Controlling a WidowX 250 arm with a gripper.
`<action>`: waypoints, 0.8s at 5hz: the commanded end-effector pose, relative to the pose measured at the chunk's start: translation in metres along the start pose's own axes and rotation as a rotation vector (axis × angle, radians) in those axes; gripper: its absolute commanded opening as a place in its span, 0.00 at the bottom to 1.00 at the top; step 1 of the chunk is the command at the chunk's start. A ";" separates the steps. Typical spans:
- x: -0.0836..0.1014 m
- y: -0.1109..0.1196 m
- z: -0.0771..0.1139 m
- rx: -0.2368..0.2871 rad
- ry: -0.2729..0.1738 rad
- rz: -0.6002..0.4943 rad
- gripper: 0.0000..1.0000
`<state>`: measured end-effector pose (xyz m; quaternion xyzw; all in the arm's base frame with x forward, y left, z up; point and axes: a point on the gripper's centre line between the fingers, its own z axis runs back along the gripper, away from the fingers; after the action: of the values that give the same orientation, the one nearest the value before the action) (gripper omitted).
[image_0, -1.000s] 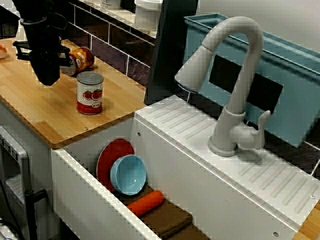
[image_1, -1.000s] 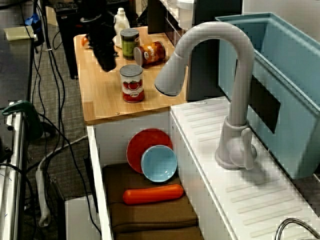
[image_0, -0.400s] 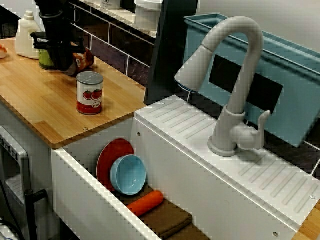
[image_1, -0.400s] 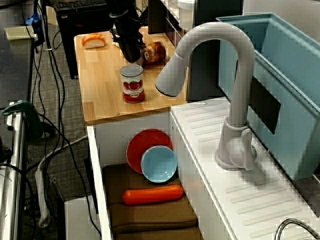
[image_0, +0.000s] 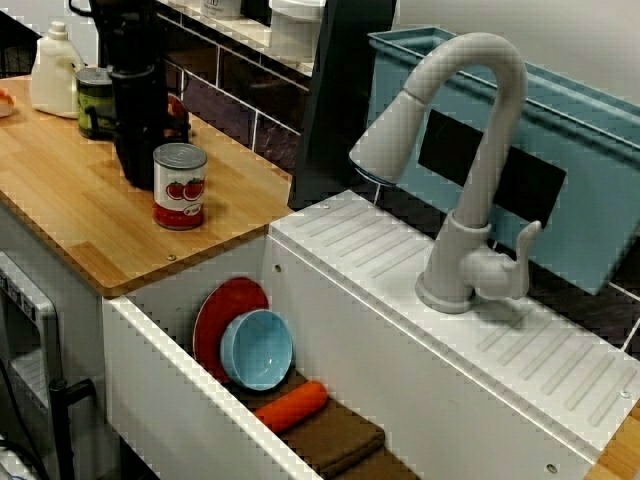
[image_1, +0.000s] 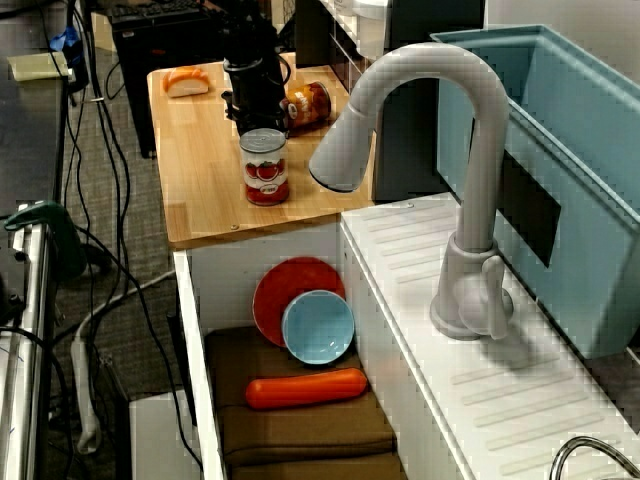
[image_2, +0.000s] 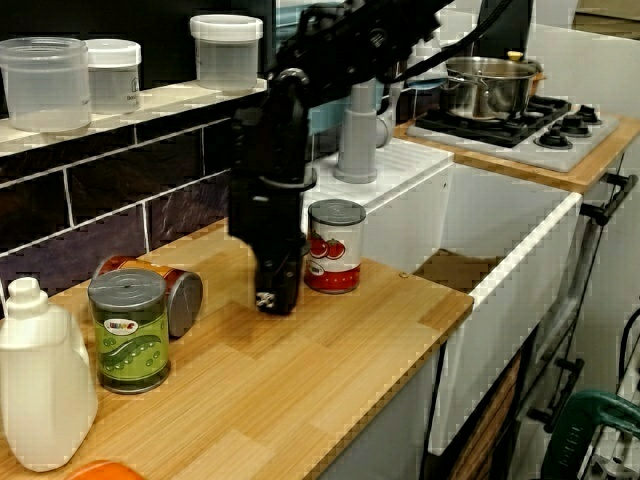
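1. Counter-end view: my black gripper (image_2: 277, 292) points straight down over the light wooden countertop (image_2: 330, 385). Its tip is low and close to the board, though I cannot tell whether it touches.
2. My fingers blur into one dark shape in every view, so I cannot tell whether they are parted or pressed together.
3. Nearest to me is the upright steel can with a red tomato label (image_2: 334, 245). It stands on the countertop just beside me, on the sink side, with a narrow gap between us.
4. On my other side, an orange-brown can lying on its side (image_2: 180, 290) rests by the dark tiled wall. An upright green-labelled can (image_2: 129, 330) stands just in front of it, with a white plastic jug (image_2: 40, 390) next to that.
5. In the view across the sink, a round red plate (image_0: 222, 305) leans against the wall of the white basin (image_0: 180, 400), and a light blue bowl (image_0: 258, 350) is propped on it. An orange carrot (image_0: 290, 407) lies on a brown cloth (image_0: 345, 440).
6. From above, a grey arched faucet (image_1: 470, 180) curves over the basin, well apart from me.
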<state>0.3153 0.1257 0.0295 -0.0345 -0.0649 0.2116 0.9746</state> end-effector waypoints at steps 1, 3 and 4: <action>-0.089 -0.023 0.029 -0.082 0.094 -0.071 0.00; -0.123 -0.027 0.022 -0.061 0.119 -0.077 0.00; -0.111 -0.019 0.026 -0.073 0.113 -0.053 0.00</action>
<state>0.2188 0.0486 0.0306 -0.0836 -0.0023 0.1824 0.9797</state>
